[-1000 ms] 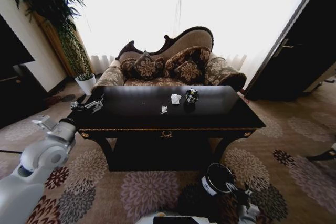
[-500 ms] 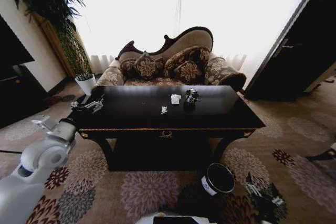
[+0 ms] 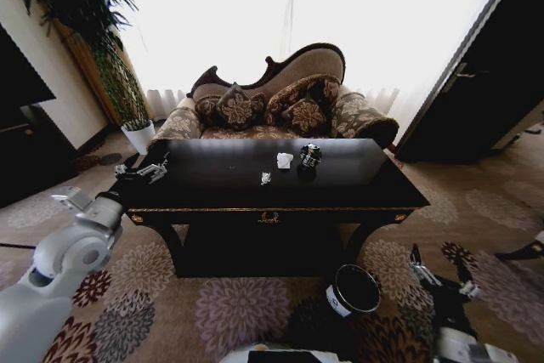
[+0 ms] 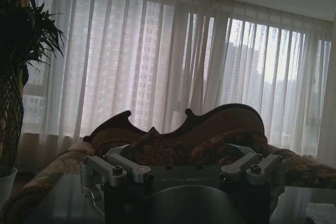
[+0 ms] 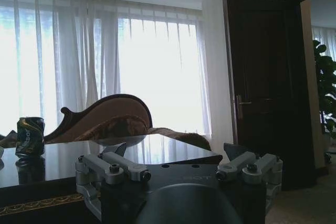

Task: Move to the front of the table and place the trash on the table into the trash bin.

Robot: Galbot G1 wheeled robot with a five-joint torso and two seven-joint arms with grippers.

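The tiny scrap (image 3: 266,178) is perhaps paper, too small to tell.

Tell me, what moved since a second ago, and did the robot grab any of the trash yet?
Only the right gripper moved. It swung out from beside the trash bin toward the robot's right and rose, fingers open and empty. No trash was grabbed. The left gripper stayed over the left end of the table, and the paper wad, scrap and can lie where they were.

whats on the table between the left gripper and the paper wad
In the head view, bare glossy black tabletop lies between the left gripper at the table's left end and the crumpled white paper wad. The tiny white scrap sits just off that line, nearer the front edge.
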